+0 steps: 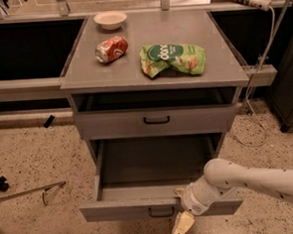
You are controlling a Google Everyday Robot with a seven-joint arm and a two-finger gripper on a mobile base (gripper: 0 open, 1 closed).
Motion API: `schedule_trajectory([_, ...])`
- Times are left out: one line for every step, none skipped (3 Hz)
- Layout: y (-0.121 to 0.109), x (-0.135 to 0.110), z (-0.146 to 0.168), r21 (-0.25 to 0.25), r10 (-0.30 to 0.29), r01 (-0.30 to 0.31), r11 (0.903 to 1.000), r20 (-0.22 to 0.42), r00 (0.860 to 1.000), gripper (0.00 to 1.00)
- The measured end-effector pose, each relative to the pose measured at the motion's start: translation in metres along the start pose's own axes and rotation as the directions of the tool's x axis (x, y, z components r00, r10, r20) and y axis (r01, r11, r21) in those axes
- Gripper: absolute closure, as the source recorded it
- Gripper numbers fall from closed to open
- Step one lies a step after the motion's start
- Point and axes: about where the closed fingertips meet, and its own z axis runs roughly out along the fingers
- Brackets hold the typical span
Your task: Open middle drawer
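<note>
The middle drawer (127, 208) is pulled far out of the grey cabinet. Its plain grey tray interior (154, 163) is open to view and looks empty. Its small black bar handle (161, 212) sits at the centre of the flat front. My gripper (180, 221), cream-coloured on the end of a white arm (250, 179), is at the drawer's front edge just right of the handle, reaching down over the front from the right. The drawer above (156, 121), with its own black handle, is only slightly out. The lowest drawer is hidden under the open one.
On the cabinet top (84, 78) lie a red can (111, 49) on its side, a green snack bag (173, 59) and a white bowl (110, 19). A white cable (256, 82) hangs at the right. A metal rod (26, 192) lies on the speckled floor at the left.
</note>
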Motion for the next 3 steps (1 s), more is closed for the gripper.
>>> schedule_trajectory([0.04, 0.009, -0.007, -0.036, 0.032, -0.033, 0.9988, -0.016, 0.999, 0.0])
schedule_trajectory([0.042, 0.01, -0.005, -0.045, 0.028, -0.029, 0.9986, -0.015, 0.999, 0.0])
schedule_trajectory([0.056, 0.017, -0.003, -0.076, 0.033, -0.035, 0.9965, -0.02, 0.999, 0.0])
